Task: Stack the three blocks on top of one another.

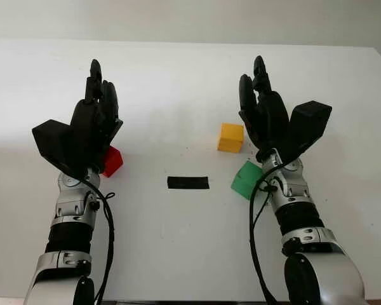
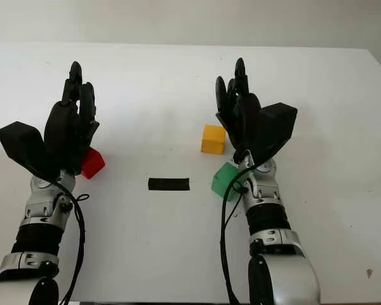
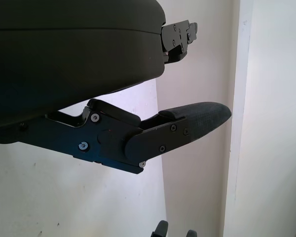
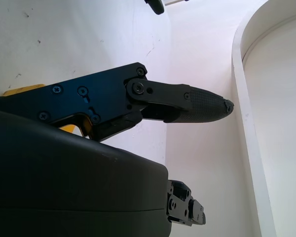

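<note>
Nothing is stacked yet: all three blocks sit apart on the white table (image 1: pixel 178 82), each on its own patch of surface. The small red cube (image 1: pixel 112 161) lies at the left, partly hidden behind my left hand (image 1: pixel 94 117). The small yellow cube (image 1: pixel 230 137) stands right of centre, a little farther from me, and the small green cube (image 1: pixel 246 180) is nearer, just this side of the yellow one and partly covered by my right wrist. A strip of black tape (image 1: pixel 188 183) marks the table between the red and green cubes, and I take it as the likely spot for the tower.

My left hand is raised above the table over the red cube, released and grasping nothing. My right hand (image 1: pixel 261 108) is up just right of the yellow cube, likewise empty and unclenched. So the whole job is left, as I judge it: pick a base block, set a second on it, then the third.
</note>
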Motion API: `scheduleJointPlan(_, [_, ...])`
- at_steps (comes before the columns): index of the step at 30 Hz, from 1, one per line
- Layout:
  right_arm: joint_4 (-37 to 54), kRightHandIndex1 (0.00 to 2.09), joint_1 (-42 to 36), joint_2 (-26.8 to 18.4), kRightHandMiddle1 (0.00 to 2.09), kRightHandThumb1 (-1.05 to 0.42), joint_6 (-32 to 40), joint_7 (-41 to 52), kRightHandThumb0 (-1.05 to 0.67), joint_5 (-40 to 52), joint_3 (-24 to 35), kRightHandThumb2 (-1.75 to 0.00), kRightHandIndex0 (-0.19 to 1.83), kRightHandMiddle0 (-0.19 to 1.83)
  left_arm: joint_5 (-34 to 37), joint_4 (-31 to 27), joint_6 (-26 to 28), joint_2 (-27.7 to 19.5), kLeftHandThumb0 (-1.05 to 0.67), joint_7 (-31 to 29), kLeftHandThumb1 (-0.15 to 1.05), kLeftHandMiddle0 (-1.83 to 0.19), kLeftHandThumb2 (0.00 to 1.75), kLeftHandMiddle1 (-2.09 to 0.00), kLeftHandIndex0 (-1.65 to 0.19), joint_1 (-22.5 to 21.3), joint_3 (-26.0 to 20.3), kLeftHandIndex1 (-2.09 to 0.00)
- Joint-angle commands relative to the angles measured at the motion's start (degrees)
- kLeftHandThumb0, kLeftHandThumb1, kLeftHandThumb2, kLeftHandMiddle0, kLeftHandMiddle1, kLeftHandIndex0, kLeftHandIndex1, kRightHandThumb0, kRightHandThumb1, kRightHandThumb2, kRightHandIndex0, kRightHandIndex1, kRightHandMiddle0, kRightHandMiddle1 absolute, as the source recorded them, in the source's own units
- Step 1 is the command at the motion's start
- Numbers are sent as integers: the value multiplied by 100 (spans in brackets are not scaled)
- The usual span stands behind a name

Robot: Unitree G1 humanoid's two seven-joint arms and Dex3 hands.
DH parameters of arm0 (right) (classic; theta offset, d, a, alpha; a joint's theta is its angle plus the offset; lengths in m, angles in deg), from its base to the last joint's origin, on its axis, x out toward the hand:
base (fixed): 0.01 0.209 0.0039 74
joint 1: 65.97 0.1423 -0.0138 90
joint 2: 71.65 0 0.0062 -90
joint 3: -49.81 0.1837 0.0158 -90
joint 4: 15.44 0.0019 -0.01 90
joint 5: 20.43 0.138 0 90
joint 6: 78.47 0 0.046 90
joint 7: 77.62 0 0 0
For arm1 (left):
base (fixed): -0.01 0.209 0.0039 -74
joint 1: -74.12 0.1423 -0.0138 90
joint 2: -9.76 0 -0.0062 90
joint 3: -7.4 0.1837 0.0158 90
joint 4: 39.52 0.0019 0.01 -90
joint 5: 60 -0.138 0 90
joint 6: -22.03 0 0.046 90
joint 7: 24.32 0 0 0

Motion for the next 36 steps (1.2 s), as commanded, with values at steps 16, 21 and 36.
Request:
scheduleJointPlan(16, [208,0,43,-122,0,-105,-48,67,-73,49,58,-47,-19,-19,-8,-338,-237,-145,-72,21,105,16,68,-2,15,-36,-94,-2])
scheduleJointPlan(21, [325,0,64,-161,0,-105,-8,87,-72,53,58,-47,-19,-19,-169,-310,-751,-406,-64,289,105,5,54,-64,3,-286,-263,-26])
scheduleJointPlan(36, [822,0,-94,-305,0,-105,232,278,-69,252,154,-49,-19,-19,-1848,-346,-767,-3619,-83,-2221,72,-32,4,-7,-56,-888,731,-19])
